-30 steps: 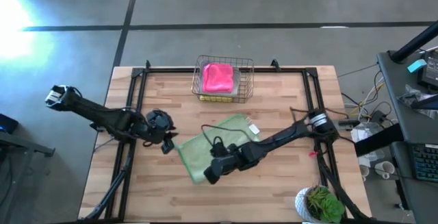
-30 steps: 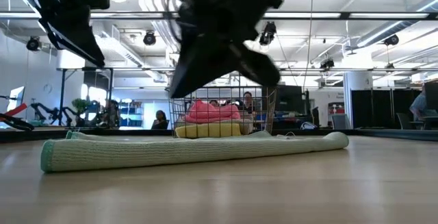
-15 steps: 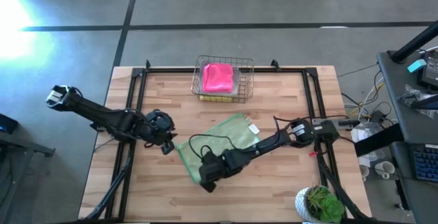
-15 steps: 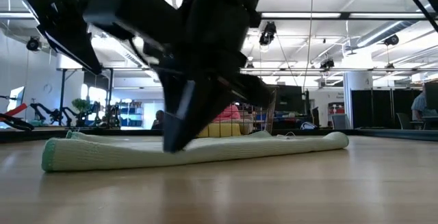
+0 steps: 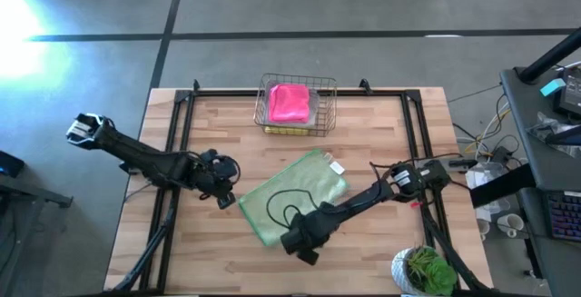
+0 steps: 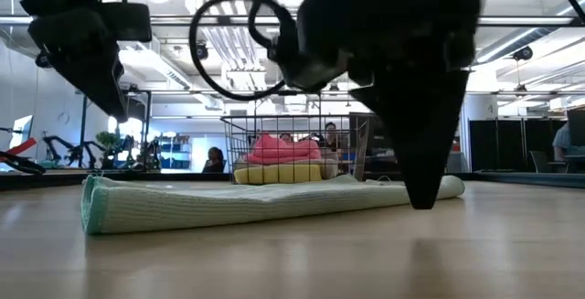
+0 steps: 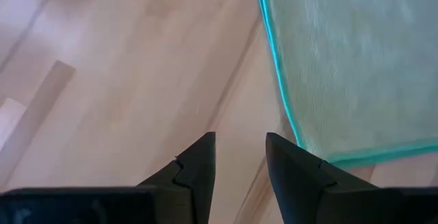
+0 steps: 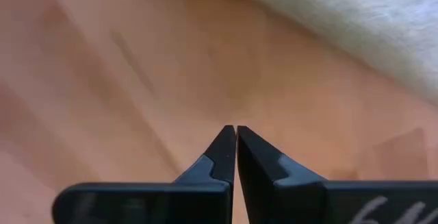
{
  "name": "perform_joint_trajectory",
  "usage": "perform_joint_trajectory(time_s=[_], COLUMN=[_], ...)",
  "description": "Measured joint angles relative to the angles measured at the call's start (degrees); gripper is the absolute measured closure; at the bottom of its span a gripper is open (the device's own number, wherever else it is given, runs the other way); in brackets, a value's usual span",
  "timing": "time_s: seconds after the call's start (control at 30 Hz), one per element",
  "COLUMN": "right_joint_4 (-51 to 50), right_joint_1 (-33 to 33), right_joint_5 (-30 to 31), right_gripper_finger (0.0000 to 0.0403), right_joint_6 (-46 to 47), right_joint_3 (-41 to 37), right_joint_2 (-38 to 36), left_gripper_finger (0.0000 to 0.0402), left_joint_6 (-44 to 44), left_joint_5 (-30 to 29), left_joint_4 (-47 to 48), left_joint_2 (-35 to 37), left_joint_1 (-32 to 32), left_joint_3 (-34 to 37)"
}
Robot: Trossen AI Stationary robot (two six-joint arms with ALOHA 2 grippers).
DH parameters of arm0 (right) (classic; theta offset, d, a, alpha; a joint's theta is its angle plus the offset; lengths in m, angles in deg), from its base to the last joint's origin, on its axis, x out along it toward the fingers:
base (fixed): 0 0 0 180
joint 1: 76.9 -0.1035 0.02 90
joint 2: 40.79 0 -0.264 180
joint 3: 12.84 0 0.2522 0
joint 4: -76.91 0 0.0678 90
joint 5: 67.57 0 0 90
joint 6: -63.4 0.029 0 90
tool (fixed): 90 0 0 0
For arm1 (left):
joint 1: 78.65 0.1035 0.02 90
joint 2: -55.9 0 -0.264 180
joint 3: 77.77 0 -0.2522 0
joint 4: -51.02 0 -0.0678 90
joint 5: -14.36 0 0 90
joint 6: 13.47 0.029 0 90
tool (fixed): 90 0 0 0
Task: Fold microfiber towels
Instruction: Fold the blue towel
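A pale sage green towel (image 5: 292,197) lies folded and askew at the centre of the frame in the high view, flat on the wooden desk (image 5: 381,143), with a small white tag (image 5: 337,168) at its upper right corner; nothing on the tag can be read. The low view shows it as a long ribbed roll (image 6: 247,200) with a teal-stitched end at the left, which the overhead picture does not reveal. Behind it, at the upper centre of the high view, a copper wire basket (image 5: 329,106) holds a hot pink towel (image 5: 290,103) over a yellow towel (image 5: 285,131); the low view shows both layers stacked. The right pincer (image 5: 300,252) sits just off the towel's lower edge, its fingers pressed together on nothing, as its wrist view confirms above bare wood (image 8: 235,145). The left pincer (image 5: 226,200) hovers beside the towel's left corner, its fingers narrowly parted and empty (image 7: 239,157), with the teal hem (image 7: 277,87) close by. A potted plant (image 5: 427,272) stands at the lower right.
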Motion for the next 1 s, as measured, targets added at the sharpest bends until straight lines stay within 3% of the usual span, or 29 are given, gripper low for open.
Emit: perform_joint_trajectory(time_s=[0.43, 0.77, 1.0], right_joint_4=[20.47, 26.37, 26.46], right_joint_1=[1.17, 5.34, 5.27], right_joint_5=[1.37, 3.72, -0.4], right_gripper_finger=[0.0394, 0.0394, 0.0394], right_joint_6=[-5.32, -5.42, -4.74], right_joint_3=[0.64, -3.14, -5.56], right_joint_2=[-0.5, -0.48, -0.39], left_gripper_finger=[0.0288, 0.0288, 0.0288], left_joint_6=[0.0, 0.0, 1.28], left_joint_5=[2.42, 2.45, 2.45], left_joint_4=[-0.06, -0.02, -0.02], left_joint_2=[-2.91, -2.58, -2.58], left_joint_1=[-0.02, -0.02, -0.02], left_joint_3=[-0.04, -0.13, -0.11])
